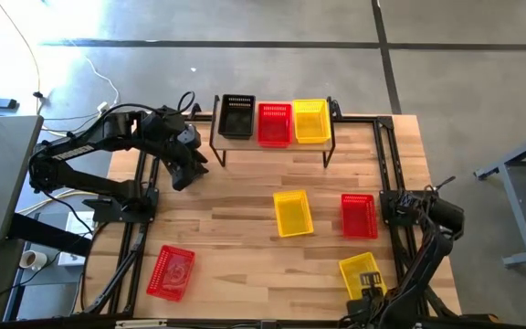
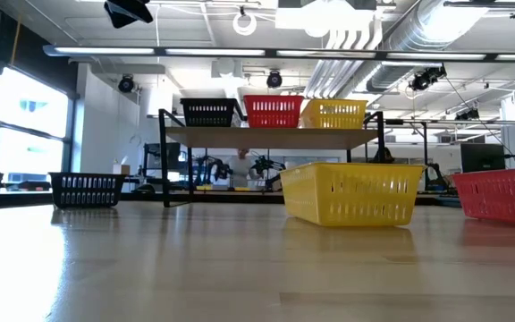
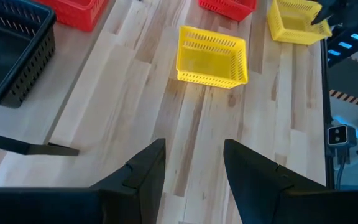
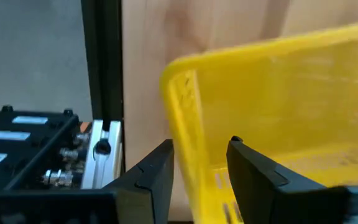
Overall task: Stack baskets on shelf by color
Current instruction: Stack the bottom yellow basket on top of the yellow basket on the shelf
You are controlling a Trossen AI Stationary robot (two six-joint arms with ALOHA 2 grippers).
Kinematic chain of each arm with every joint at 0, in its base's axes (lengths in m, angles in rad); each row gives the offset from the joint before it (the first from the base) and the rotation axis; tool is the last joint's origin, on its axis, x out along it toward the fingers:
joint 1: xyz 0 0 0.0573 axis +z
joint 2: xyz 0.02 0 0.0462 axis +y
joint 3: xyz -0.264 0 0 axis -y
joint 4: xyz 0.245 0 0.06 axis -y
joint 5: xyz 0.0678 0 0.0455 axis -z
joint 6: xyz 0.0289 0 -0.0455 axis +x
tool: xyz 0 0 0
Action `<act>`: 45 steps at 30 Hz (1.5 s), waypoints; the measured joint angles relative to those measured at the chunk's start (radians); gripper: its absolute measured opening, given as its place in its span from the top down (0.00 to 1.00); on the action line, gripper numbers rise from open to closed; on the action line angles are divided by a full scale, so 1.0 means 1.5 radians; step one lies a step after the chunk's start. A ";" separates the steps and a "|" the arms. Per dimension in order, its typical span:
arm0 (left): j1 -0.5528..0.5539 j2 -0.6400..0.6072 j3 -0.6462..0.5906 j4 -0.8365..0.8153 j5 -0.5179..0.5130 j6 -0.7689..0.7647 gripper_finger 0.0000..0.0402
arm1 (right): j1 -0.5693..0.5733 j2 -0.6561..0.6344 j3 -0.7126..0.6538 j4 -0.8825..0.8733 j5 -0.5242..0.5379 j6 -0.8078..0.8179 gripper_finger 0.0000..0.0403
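Observation:
The shelf [image 1: 272, 144] carries a black basket [image 1: 236, 116], a red one [image 1: 275, 123] and a yellow one [image 1: 310, 120] side by side. On the table stand a yellow basket [image 1: 292, 212], a red basket [image 1: 358, 216], another red basket [image 1: 170, 271] near the left corner, and a yellow basket [image 1: 362, 272] at the near right. One more black basket [image 3: 8, 59] stands left of the shelf, under my left arm. My left gripper [image 3: 191, 165] hovers open over bare table. My right gripper [image 4: 201, 146] is open at the near-right yellow basket [image 4: 291, 93]. My right gripper comes down on the near-right yellow basket with one finger inside and one outside its end wall [image 4: 182, 112], near a corner. The basket rests on the table. Whether either finger touches the wall, I cannot tell.
Black frame rails [image 1: 393, 174] run along the table's left and right sides. The shelf's thin legs [image 3: 30, 148] stand close to my left gripper. Bare planks lie between the shelf and the middle yellow basket [image 2: 351, 190]. A person shows in the room beyond the shelf [image 2: 240, 165].

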 joint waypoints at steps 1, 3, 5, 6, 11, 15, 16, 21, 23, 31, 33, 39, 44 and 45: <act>0.000 0.000 0.000 0.000 0.000 -0.001 0.62 | 0.003 0.000 -0.009 0.012 -0.010 0.000 0.67; 0.000 0.000 0.000 0.000 0.000 -0.001 0.62 | 0.008 0.000 -0.022 0.036 -0.026 0.005 0.67; 0.000 0.000 0.000 0.000 0.000 -0.001 0.62 | 0.010 0.000 -0.029 0.049 -0.029 0.016 0.70; 0.000 0.000 0.000 0.000 0.000 0.000 0.62 | 0.011 0.000 -0.029 0.049 -0.030 0.023 0.73; 0.000 0.000 0.000 0.000 -0.005 0.005 0.62 | 0.005 -0.001 -0.029 0.062 -0.033 0.052 0.94; 0.000 0.000 0.000 0.000 -0.005 0.007 0.62 | -0.004 -0.002 -0.012 0.064 -0.035 0.062 0.97; 0.000 0.000 0.000 0.000 -0.005 0.007 0.62 | -0.007 -0.002 -0.005 0.063 -0.030 0.066 0.96; 0.000 0.000 0.000 0.000 -0.009 0.007 0.62 | -0.024 -0.002 0.044 0.054 -0.025 0.075 0.99; 0.000 0.000 0.000 0.000 -0.023 0.007 0.62 | -0.033 -0.002 0.068 0.054 -0.025 0.084 0.99; 0.000 0.000 0.000 0.000 -0.039 0.007 0.62 | -0.084 -0.002 0.163 0.067 0.008 0.097 1.00; 0.000 0.000 0.000 0.000 -0.039 0.007 0.62 | -0.103 -0.002 0.183 0.067 0.020 0.095 1.00; 0.000 0.000 0.000 0.000 -0.039 0.007 0.62 | -0.160 -0.002 0.231 0.060 0.077 0.041 1.00; 0.000 0.000 0.000 0.000 -0.039 0.007 0.62 | -0.221 -0.002 0.259 0.034 0.094 -0.040 1.00; 0.000 0.000 0.000 0.000 -0.039 0.007 0.62 | -0.234 -0.002 0.264 0.026 0.098 -0.059 1.00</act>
